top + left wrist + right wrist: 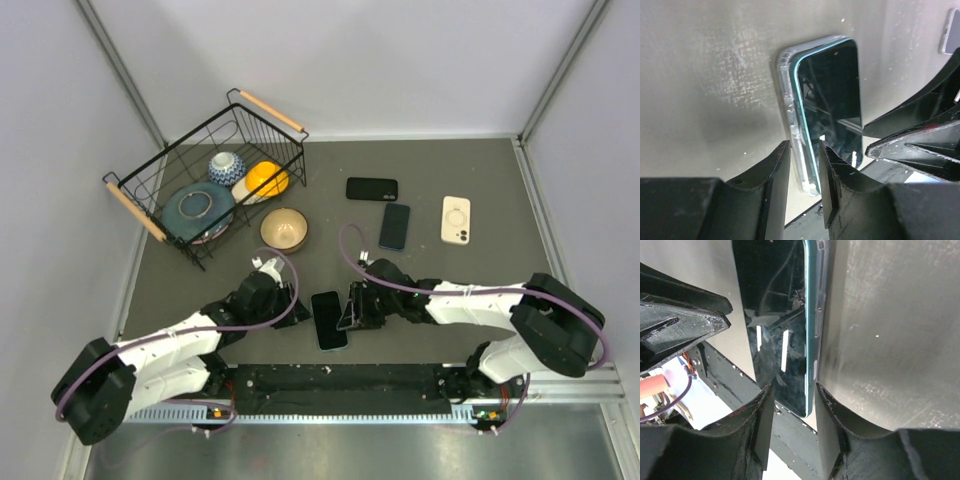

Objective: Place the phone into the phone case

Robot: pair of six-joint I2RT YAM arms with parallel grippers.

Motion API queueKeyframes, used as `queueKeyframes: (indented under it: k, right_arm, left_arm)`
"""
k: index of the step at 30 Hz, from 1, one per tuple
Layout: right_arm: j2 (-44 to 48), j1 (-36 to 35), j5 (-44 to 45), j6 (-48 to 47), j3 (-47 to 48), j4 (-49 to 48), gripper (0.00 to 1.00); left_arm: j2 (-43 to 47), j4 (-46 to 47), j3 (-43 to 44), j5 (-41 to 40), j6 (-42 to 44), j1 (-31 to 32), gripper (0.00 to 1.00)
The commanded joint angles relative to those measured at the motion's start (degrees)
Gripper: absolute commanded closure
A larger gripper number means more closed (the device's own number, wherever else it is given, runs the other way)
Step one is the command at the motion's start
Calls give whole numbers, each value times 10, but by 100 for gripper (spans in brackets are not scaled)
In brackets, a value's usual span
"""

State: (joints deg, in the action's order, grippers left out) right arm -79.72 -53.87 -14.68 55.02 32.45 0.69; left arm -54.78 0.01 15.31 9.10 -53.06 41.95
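Note:
A dark-screened phone (329, 320) with a teal edge lies face up in a clear phone case (789, 105) near the table's front edge. In the left wrist view the phone (832, 90) sits inside the case, whose rim shows along the left side. My left gripper (291, 304) is at the phone's left; the left gripper (804, 172) is open, its jaws either side of the case's near edge. My right gripper (352, 310) is at the phone's right; the right gripper (792, 417) is open around the near corner of the phone (772, 315), apart from it.
A black wire basket (135, 205) holding bowls stands at the back left, with a tan bowl (284, 229) beside it. A black phone (372, 188), a blue phone (394, 226) and a cream case (456, 219) lie behind. The arms' base rail (340, 380) runs just in front.

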Motion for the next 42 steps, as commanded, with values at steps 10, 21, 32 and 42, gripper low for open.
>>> queueKeyframes:
  k: [10,21,32,42]
  right_arm:
    - [-32,-4,-26,-6,24,-56,72]
    - [-55,-9,-28,5,30,-84,80]
    - [-76,-9,-30,17,40,-79,78]
    - [-8,1,3,-1,26,-37,49]
  left_arm:
    - [-86,53,24,22,22,-3,66]
    - [-114,77,10,37,11,-3,69]
    - [-116,83,0,42,5,-3,73]
    - [-114,61,2,27,10,-3,85]
